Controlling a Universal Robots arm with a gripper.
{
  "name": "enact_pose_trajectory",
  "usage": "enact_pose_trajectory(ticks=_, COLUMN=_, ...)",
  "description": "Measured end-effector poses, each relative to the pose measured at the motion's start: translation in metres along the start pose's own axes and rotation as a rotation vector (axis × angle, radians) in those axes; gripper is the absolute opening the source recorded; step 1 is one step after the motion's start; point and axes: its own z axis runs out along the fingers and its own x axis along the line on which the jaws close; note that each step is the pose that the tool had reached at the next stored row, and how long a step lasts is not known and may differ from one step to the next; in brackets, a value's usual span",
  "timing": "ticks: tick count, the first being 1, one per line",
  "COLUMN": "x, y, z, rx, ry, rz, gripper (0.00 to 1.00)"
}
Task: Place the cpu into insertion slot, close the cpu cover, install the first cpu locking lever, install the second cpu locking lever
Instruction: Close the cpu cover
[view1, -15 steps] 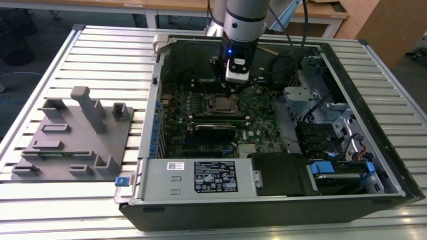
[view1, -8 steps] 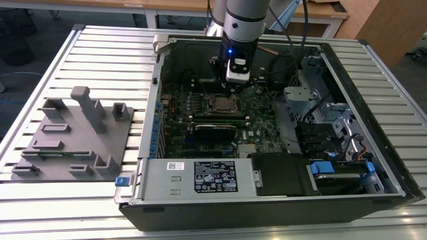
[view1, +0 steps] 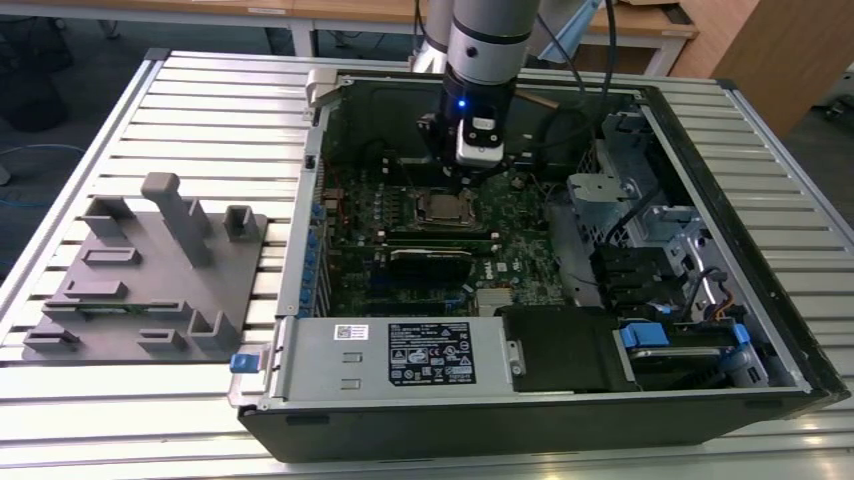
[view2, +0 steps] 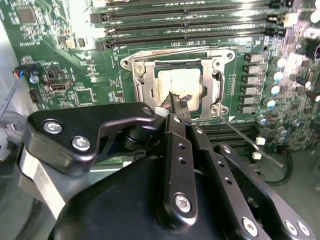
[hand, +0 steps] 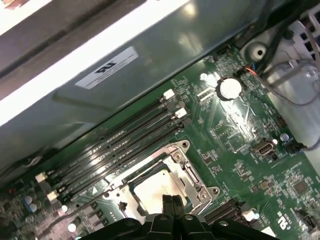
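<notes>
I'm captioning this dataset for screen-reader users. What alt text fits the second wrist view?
A black claw, fingers pressed together, points its tips at a small square silver-grey cpu seated in a socket framed by a thin silvery metal cover on a green circuit board. Long black memory slots run beyond it.

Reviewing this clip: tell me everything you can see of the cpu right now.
The cpu is a flat square chip with a dull silver-grey metal top. It lies level in the insertion slot on the green board. The silvery cpu cover frames it, and its top shows through the cut-out. The gripper, fingers shut, points at the chip's near edge; whether it touches cannot be told.
</notes>
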Motion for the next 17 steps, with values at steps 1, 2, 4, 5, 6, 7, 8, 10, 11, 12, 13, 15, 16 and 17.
enact_pose_trajectory(ticks=1, x=0.0, y=0.0, z=0.0001, rx=0.0002, ry=-0.0003, rz=-0.016, gripper=0.1)
enact_pose_trajectory(ticks=2, x=0.0, y=0.0, z=0.0002, rx=0.0004, ry=-0.0005, rz=-0.032, gripper=0.1)
enact_pose_trajectory(ticks=4, x=0.0, y=0.0, z=0.0004, rx=0.001, ry=-0.001, rz=-0.066, gripper=0.1)
enact_pose_trajectory(ticks=5, x=0.0, y=0.0, z=0.0005, rx=0.0013, ry=-0.0013, rz=-0.082, gripper=0.1)
enact_pose_trajectory(ticks=6, x=0.0, y=0.0, z=0.0007, rx=0.0015, ry=-0.0015, rz=-0.101, gripper=0.1)
enact_pose_trajectory(ticks=7, x=0.0, y=0.0, z=0.0008, rx=0.0015, ry=-0.0017, rz=-0.118, gripper=0.1)
enact_pose_trajectory(ticks=8, x=0.0, y=0.0, z=0.001, rx=0.0016, ry=-0.0019, rz=-0.136, gripper=0.1)
enact_pose_trajectory(ticks=10, x=0.0, y=0.0, z=0.0013, rx=0.0019, ry=-0.0023, rz=-0.17, gripper=0.1)
enact_pose_trajectory(ticks=11, x=0.0, y=0.0, z=0.0015, rx=0.0022, ry=-0.0025, rz=-0.187, gripper=0.1)
enact_pose_trajectory(ticks=12, x=0.0, y=0.0, z=0.0016, rx=0.0025, ry=-0.0028, rz=-0.205, gripper=0.1)
enact_pose_trajectory(ticks=13, x=0.0, y=0.0, z=0.0017, rx=0.0029, ry=-0.0031, rz=-0.224, gripper=0.1)
enact_pose_trajectory(ticks=15, x=0.0, y=0.0, z=0.0019, rx=0.0034, ry=-0.0036, rz=-0.259, gripper=0.1)
enact_pose_trajectory(ticks=16, x=0.0, y=0.0, z=0.0019, rx=0.0037, ry=-0.0039, rz=-0.276, gripper=0.1)
enact_pose_trajectory(ticks=17, x=0.0, y=0.0, z=0.002, rx=0.004, ry=-0.0042, rz=-0.293, gripper=0.1)
